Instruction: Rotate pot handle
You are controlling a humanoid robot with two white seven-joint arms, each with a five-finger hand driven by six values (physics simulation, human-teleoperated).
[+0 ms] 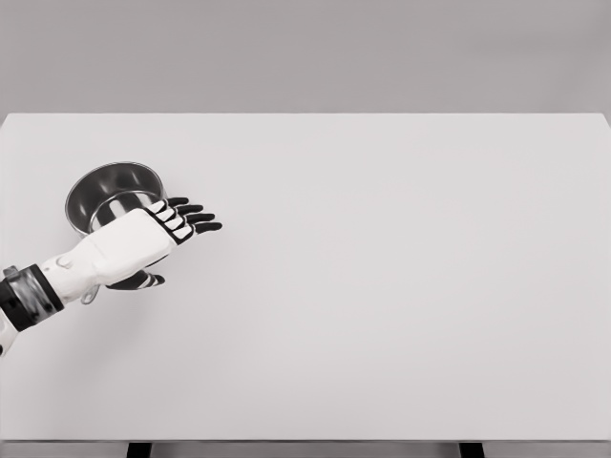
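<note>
Left hand (143, 239) flat-fingered over pot (110, 191)

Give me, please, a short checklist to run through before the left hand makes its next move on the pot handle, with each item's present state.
1. Pot upright on the table: ok; its open mouth faces up.
2. Left hand close to the pot: ok; it overlaps the pot's near rim in the head view.
3. Handle located: cannot tell; the hand and wrist cover where it probably lies, and only a small loop shows below the wrist.
4. Fingers ready to grasp: ok; they are stretched out and hold nothing.
5. Contact between hand and pot: cannot tell from this one view.
6. Right arm out of the way: ok; it is not in view.
</note>
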